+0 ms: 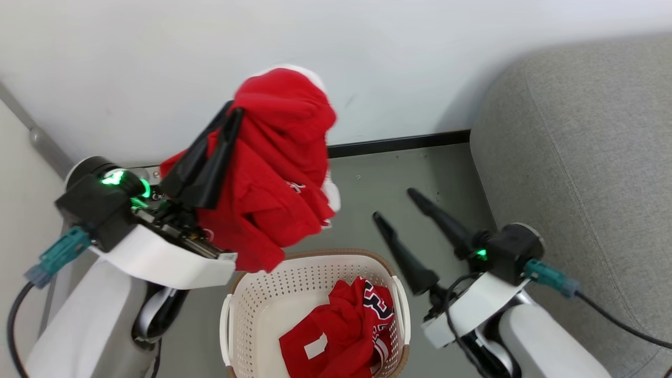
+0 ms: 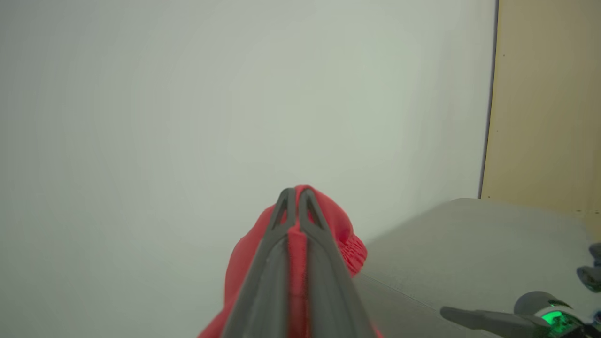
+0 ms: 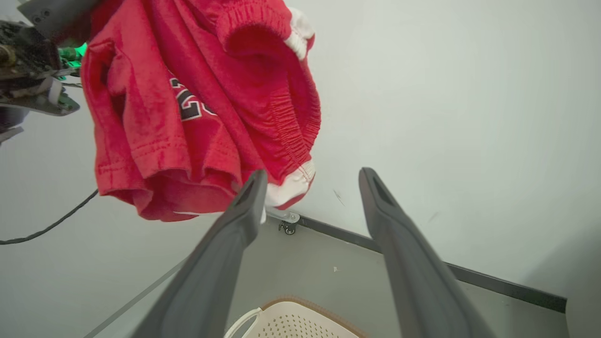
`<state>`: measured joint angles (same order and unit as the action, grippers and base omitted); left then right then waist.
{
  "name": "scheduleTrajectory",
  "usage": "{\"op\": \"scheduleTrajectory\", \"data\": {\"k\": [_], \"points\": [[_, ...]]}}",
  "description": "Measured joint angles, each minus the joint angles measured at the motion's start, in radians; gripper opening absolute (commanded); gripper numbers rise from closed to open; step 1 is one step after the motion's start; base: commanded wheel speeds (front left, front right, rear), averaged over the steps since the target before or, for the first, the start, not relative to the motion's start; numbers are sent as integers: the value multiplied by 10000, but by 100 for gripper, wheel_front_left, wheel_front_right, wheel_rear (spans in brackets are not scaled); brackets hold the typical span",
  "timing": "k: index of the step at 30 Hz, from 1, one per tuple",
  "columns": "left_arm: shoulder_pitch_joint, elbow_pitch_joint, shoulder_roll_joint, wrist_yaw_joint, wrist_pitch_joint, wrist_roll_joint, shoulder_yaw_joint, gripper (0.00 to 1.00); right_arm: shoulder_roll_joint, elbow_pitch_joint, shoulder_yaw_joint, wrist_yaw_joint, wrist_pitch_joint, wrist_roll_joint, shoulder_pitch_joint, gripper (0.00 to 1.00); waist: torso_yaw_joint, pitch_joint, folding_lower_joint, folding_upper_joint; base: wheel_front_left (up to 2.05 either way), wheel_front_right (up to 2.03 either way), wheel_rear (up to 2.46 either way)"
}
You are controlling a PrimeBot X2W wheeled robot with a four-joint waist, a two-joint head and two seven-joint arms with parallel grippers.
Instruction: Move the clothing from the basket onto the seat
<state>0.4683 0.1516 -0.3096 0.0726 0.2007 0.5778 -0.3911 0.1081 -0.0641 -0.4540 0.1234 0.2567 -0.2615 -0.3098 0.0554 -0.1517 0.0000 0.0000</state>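
The left gripper [image 1: 231,111] holds the red shorts [image 1: 278,173] up, clear of the basket [image 1: 268,310]. The left wrist view shows fabric squeezed between its closed fingers [image 2: 326,263]. The right wrist view adds the shorts' elastic waistband and a navy number. The red jersey [image 1: 341,331] lies in the basket. The right gripper [image 1: 395,203] is spread wide and empty, near the grey seat [image 1: 577,157].

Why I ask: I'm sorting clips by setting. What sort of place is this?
Probably an indoor living-room corner, perhaps staged: a grey upholstered seat stands by a plain white wall with dark skirting, and a laundry basket holding red clothing sits on the floor.
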Motion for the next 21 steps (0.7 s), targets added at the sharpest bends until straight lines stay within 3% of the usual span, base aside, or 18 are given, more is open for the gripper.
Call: {"op": "scheduleTrajectory", "data": {"k": [10,21], "points": [[589,215,449,109,-370,-100,-894,0,301,477,-1070,0,0,-571,-88,100,169,102,0,0,0,0,0],[1005,493,991,253,-779,-188,-1881,0,541,548,-1147,0,0,-635,-447,100,232,117,0,0,0,0,0]]}}
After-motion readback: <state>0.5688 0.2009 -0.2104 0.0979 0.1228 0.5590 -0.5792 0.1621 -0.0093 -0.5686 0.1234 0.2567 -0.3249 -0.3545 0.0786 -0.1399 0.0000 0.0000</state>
